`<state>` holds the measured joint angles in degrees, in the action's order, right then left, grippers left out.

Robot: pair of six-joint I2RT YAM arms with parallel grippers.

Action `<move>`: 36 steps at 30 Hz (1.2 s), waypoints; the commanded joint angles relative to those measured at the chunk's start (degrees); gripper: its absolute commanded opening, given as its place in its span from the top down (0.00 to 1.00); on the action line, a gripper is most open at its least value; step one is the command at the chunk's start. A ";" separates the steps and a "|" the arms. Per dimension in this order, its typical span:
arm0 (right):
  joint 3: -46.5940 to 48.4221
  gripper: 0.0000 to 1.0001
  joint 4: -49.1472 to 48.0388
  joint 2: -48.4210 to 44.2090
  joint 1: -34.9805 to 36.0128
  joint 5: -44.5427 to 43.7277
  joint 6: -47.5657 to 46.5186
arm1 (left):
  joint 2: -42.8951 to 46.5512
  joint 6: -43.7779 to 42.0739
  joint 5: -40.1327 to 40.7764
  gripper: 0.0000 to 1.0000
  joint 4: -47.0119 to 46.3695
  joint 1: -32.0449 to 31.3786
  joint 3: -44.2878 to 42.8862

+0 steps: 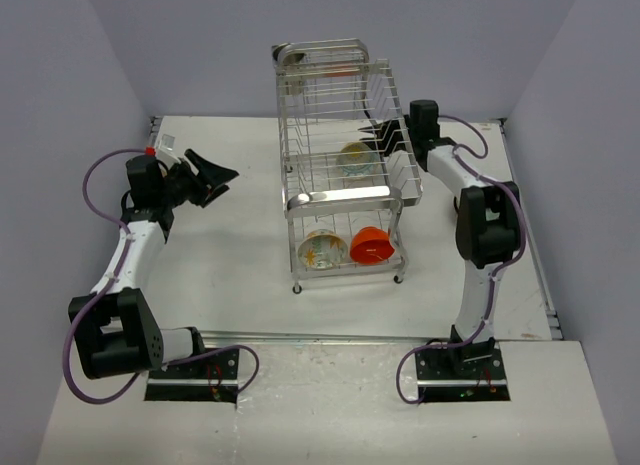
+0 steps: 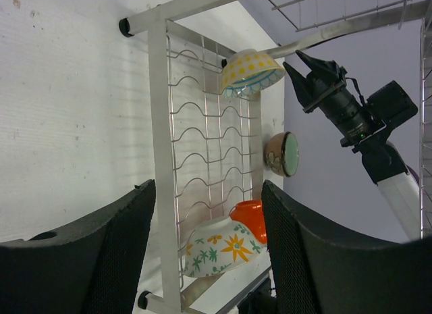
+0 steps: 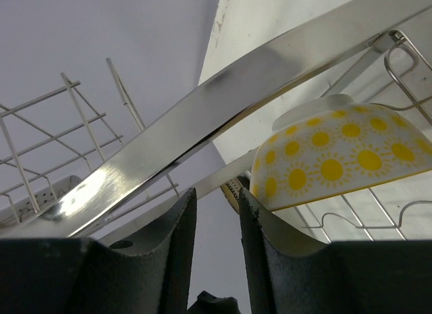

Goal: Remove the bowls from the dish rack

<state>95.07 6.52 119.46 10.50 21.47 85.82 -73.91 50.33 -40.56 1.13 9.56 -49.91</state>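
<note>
The chrome wire dish rack (image 1: 345, 195) stands mid-table. On its lower tier sits a pale bowl with yellow suns (image 1: 357, 158), also in the left wrist view (image 2: 251, 72) and the right wrist view (image 3: 337, 159). A brown bowl with a greenish inside (image 2: 283, 154) stands upright beyond it. On the lower tier lie a white flowered bowl (image 1: 322, 249) (image 2: 226, 246) and an orange-red bowl (image 1: 371, 245) (image 2: 250, 216). My left gripper (image 1: 215, 175) (image 2: 208, 192) is open and empty, left of the rack. My right gripper (image 1: 388, 137) (image 3: 216, 196) is narrowly open beside the sun bowl at the lower tier's right side.
A shiny flat rack bar (image 3: 223, 111) crosses just above my right fingers. The right arm (image 2: 351, 111) shows through the rack from the left wrist. Grey walls close in the table at the back and sides.
</note>
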 commanded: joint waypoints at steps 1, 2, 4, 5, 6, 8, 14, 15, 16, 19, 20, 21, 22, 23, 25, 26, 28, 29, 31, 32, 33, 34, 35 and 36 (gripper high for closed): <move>-3.99 0.67 -2.98 -3.08 0.57 -2.13 -0.48 | -0.27 -0.40 -1.28 0.35 -2.79 0.02 0.25; -5.14 0.67 -4.40 -3.79 0.57 -2.40 -0.57 | -0.53 -0.40 -1.37 0.35 -2.88 0.02 0.34; -7.16 0.67 -8.26 -5.02 0.66 -2.66 -1.61 | -0.80 -0.23 -1.54 0.35 -3.32 0.02 0.52; -7.35 0.67 -8.54 -5.90 0.57 -2.75 -2.23 | -0.88 -0.05 -1.72 0.35 -3.32 0.02 0.69; -7.61 0.67 -9.15 -6.34 0.57 -3.01 -3.37 | -0.80 -0.05 -1.72 0.35 -3.41 0.02 0.78; -7.96 0.67 -8.28 -7.31 0.57 -3.19 -3.47 | -0.62 -0.05 -1.72 0.35 -3.32 0.02 0.78; -8.23 0.67 -8.20 -8.10 0.57 -1.87 -3.64 | -0.27 0.30 -1.81 0.35 -3.59 0.02 1.04; -8.06 0.67 -7.50 -8.10 0.57 -1.70 -3.56 | -0.27 0.30 -1.89 0.35 -3.59 0.02 1.04; -8.06 0.67 -7.23 -8.10 0.57 -1.61 -3.47 | -0.27 0.30 -1.81 0.35 -3.67 -0.07 1.13; -9.02 0.67 -8.01 -8.19 0.66 -0.91 -2.94 | -0.27 0.56 -1.81 0.35 -3.85 0.02 1.04; -9.20 0.67 -8.28 -8.28 0.83 -0.82 -3.11 | -0.27 0.65 -1.81 0.35 -4.11 -0.07 1.04; -9.37 0.67 -8.72 -8.36 0.75 -0.65 -3.29 | -0.27 0.74 -1.89 0.35 -4.11 0.02 1.04; -9.90 0.67 -10.11 -8.63 0.83 -0.64 -3.64 | -0.27 0.74 -1.90 0.35 -4.11 0.02 1.04; -10.25 0.67 -9.95 -8.89 0.84 -0.82 -4.17 | -0.27 0.65 -1.90 0.35 -4.11 0.02 1.04; -11.56 0.67 -12.30 -9.94 0.84 -0.91 -4.52 | -0.18 0.56 -1.81 0.35 -4.03 0.02 1.04; -12.96 0.67 -14.15 -10.47 0.75 -1.26 -4.87 | -0.27 0.56 -1.89 0.35 -4.03 0.02 1.04; -13.68 0.67 -13.82 -11.53 0.84 -2.22 -5.22 | -0.27 0.56 -1.90 0.35 -4.03 0.02 1.13; -13.24 0.67 -13.47 -11.44 0.84 -1.79 -5.31 | -0.36 0.56 -1.90 0.35 -4.11 0.02 1.04; -12.98 0.67 -11.89 -10.65 0.75 -0.83 -4.88 | -0.36 0.65 -1.89 0.35 -4.11 0.02 1.13; -13.24 0.67 -12.58 -10.39 0.83 -0.56 -4.26 | -0.45 0.65 -1.90 0.35 -4.20 0.02 1.04; -13.15 0.67 -12.59 -10.13 0.84 -0.47 -4.00 | -0.45 0.74 -1.90 0.35 -4.29 0.02 1.13; -13.07 0.67 -12.50 -9.69 0.84 -0.56 -3.91 | -0.45 0.83 -1.98 0.35 -4.29 0.02 1.13; -12.28 0.67 -12.24 -9.34 0.84 -0.38 -3.99 | -0.45 0.91 -1.98 0.35 -4.29 0.02 1.22; -11.93 0.67 -11.54 -8.90 0.92 -0.55 -4.08 | -0.27 0.74 -2.07 0.35 -4.29 0.02 1.13</move>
<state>81.65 -4.19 111.55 10.98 20.47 82.02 -74.59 50.43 -41.36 -0.36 9.56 -48.93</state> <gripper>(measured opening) 0.329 0.653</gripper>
